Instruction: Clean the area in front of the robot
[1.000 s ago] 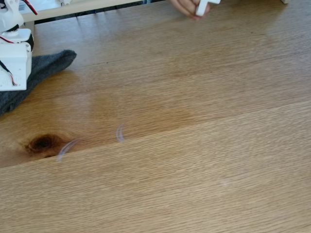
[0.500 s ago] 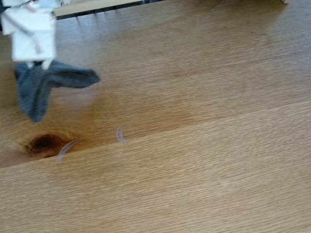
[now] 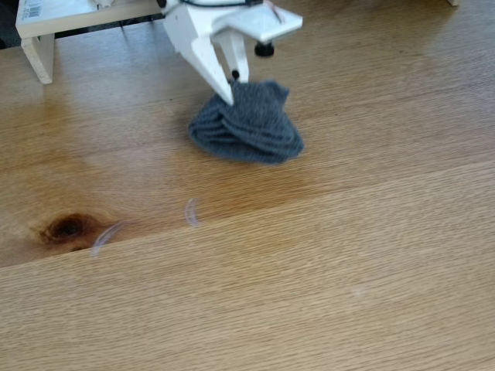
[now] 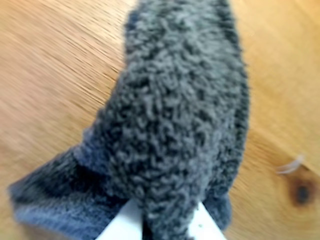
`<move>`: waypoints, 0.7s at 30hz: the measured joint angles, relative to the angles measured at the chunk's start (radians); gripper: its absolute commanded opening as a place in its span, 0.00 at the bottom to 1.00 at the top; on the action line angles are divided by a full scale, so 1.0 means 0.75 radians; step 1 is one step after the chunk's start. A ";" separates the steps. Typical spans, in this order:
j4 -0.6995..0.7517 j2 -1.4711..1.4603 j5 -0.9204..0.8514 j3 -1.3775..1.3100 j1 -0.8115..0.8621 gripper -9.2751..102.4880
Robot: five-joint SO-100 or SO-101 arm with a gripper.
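Note:
The robot's white gripper [image 3: 232, 93] reaches down from the top of the fixed view and is shut on a grey fluffy cloth [image 3: 249, 124]. The cloth is bunched on the oak tabletop [image 3: 348, 255], above the plank seam. In the wrist view the cloth [image 4: 180, 115] rises from between the two white fingertips [image 4: 125, 225] of the gripper [image 4: 162, 222] and covers most of the wood. The dark knot [image 3: 68, 227] lies left of the cloth in the fixed view; in the wrist view the knot [image 4: 301, 192] sits at the lower right.
Two thin pale curved streaks [image 3: 190, 212] lie on the wood near the seam, one beside the knot. A white frame with a barcode label [image 3: 46, 15] stands at the back left on a wooden leg.
The gripper has carried the cloth from the far left to the upper middle of the table. The hand at the top edge a second ago is gone.

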 measured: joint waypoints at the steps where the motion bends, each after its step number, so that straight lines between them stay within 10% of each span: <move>1: -0.063 -0.094 0.000 -0.008 0.008 0.08; 21: -0.123 -0.812 -0.155 -0.712 0.712 0.08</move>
